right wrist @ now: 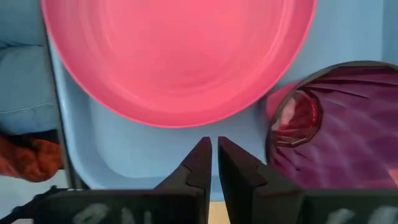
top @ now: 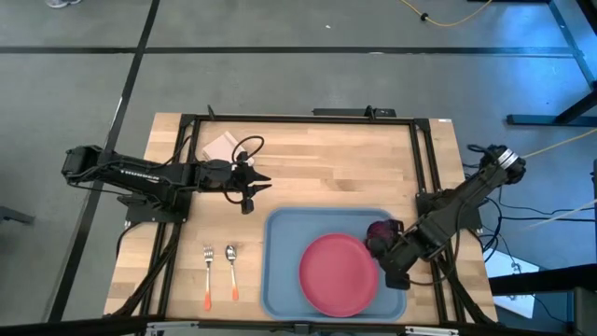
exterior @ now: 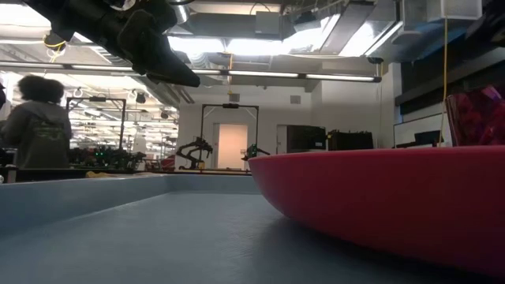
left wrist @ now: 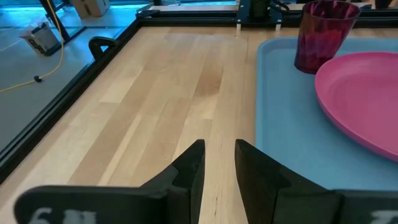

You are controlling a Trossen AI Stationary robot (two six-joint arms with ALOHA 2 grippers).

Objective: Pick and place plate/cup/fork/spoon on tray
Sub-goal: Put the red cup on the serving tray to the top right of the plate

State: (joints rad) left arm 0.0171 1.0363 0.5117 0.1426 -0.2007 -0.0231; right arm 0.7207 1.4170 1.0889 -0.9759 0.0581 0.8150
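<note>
The pinkish-red plate (top: 338, 273) lies flat on the light-blue tray (top: 280, 233). The dark red cup (top: 381, 231) stands upright in the tray's far right corner, beside the plate. The fork (top: 208, 271) and the spoon (top: 231, 266) lie side by side on the wood left of the tray, metal ends toward the far edge. My right gripper (right wrist: 214, 146) is shut and empty, pointing down over the tray's right side between the plate (right wrist: 180, 56) and the cup (right wrist: 339, 124). My left gripper (left wrist: 219, 162) is slightly open and empty, above bare wood beyond the tray's far left corner.
A white square pad (top: 221, 147) lies at the far left of the table. A black frame runs along the table's edges (top: 424, 159). A person (exterior: 31, 126) stands far off in the room behind.
</note>
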